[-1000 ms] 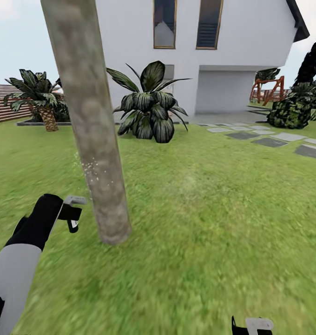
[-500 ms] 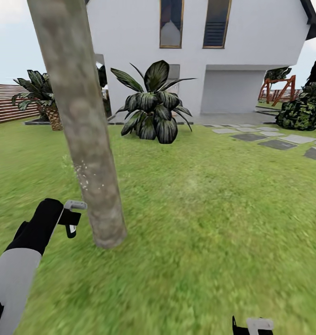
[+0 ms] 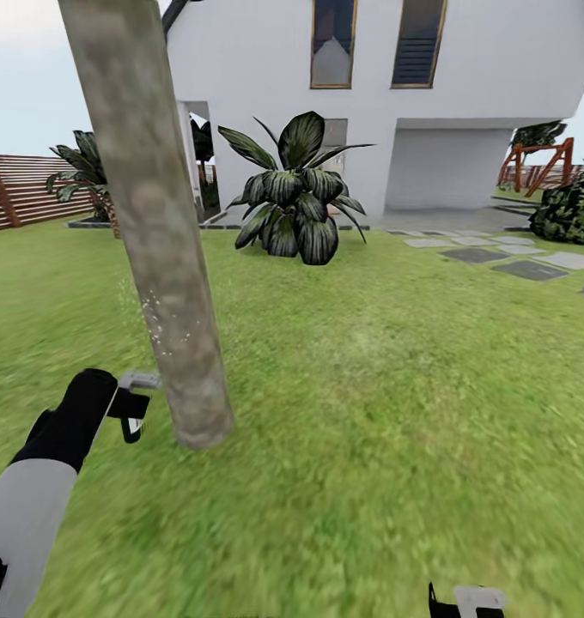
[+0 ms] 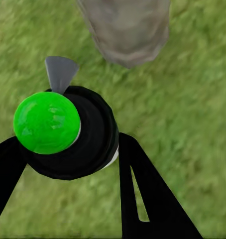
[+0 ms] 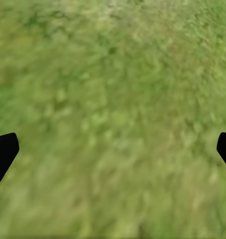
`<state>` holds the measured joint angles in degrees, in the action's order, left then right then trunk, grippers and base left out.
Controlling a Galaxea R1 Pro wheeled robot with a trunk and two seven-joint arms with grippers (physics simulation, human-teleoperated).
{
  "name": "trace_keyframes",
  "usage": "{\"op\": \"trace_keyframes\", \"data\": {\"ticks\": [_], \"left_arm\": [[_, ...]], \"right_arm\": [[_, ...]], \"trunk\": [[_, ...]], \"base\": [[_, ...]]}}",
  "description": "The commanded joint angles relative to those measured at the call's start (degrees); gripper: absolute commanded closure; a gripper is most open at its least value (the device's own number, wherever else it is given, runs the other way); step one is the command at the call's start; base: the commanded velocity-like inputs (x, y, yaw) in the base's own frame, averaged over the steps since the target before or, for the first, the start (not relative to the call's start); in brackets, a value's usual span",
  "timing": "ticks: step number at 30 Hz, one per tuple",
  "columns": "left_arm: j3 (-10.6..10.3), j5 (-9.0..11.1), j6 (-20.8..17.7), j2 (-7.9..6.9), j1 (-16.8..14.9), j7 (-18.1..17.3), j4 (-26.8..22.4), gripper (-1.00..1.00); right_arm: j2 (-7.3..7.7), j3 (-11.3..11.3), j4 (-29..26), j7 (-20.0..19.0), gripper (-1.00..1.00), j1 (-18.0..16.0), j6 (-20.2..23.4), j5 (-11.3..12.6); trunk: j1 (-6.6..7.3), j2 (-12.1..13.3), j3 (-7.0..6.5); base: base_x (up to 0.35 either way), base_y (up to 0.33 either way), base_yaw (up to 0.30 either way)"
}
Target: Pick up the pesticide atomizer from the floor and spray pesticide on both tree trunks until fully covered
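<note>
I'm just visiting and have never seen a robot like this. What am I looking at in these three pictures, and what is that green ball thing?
This is a simulated two-armed robot on wheels, standing on a garden lawn. The big picture comes from a camera on its head: you see its left arm ending in the left gripper, close to a tree trunk with faint white specks of spray on it. Behind stand a white house, a leafy plant and grey stepping stones.

The other two pictures come from cameras at the wrists. In the left wrist view, black fingers sit either side of the sprayer, black with a green ball on top. The right wrist view shows the right gripper spread wide over grass, holding nothing.
</note>
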<state>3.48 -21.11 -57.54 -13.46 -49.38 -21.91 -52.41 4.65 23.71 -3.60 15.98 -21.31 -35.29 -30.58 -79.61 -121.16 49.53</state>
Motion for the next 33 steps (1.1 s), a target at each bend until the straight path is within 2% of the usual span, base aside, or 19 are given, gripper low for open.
{"op": "trace_keyframes", "data": {"ticks": [1,5,15,26,33], "left_arm": [[0.04,-0.77,0.07,0.01,-0.02,-0.26,1.03,1.00],[0.04,-0.77,0.30,0.00,-0.01,-0.24,2.16,1.00],[0.29,-0.60,0.24,0.27,-0.09,-0.24,1.37,1.00],[0.21,-0.60,0.32,0.44,-0.10,-0.24,1.26,1.00],[0.11,-0.62,0.30,0.30,-0.10,-0.24,1.26,1.00]], "right_arm": [[0.01,0.25,0.09,0.37,-1.00,-0.05,-0.13,-0.62],[0.01,0.27,0.09,0.37,-1.00,-0.05,-0.13,-0.62],[0.01,0.19,0.09,0.37,-1.00,-0.05,-0.13,-0.62],[-0.02,0.21,0.09,0.37,-1.00,-0.05,-0.13,-0.62],[0.01,0.25,0.07,0.37,-1.00,-0.05,-0.13,-0.62]], "trunk": [[0.01,-0.03,0.05],[0.01,-0.03,0.05],[0.01,-0.03,0.05],[0.01,-0.03,0.05],[0.01,-0.03,0.05]], "base": [[-0.011,-0.010,0.275],[0.053,-0.079,0.263],[0.152,-0.232,0.017],[0.043,-0.270,0.221],[0.010,-0.271,0.033]]}}
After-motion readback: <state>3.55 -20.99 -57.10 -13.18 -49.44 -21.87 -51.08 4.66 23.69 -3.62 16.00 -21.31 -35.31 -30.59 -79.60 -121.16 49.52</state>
